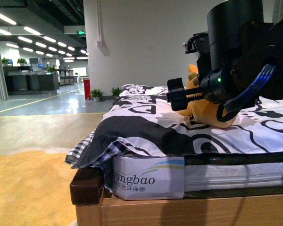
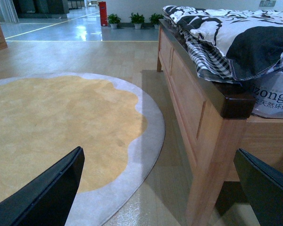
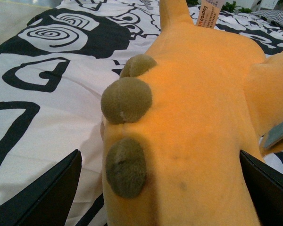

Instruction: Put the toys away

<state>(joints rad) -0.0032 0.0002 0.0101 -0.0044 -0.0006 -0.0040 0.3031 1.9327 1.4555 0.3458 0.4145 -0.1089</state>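
Largely hidden by the right arm (image 1: 236, 52), the plush toy (image 1: 208, 115) sits ungripped between wide-spread fingers (image 3: 47, 193) of the right tool (image 3: 159, 188).

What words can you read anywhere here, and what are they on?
"ongbao": on the white mattress cover, its start hidden by the quilt; the Chinese line below it is too small to read surely.
"nailong": on the orange tag of the plush toy.
Green sign by the ceiling: too small to read.
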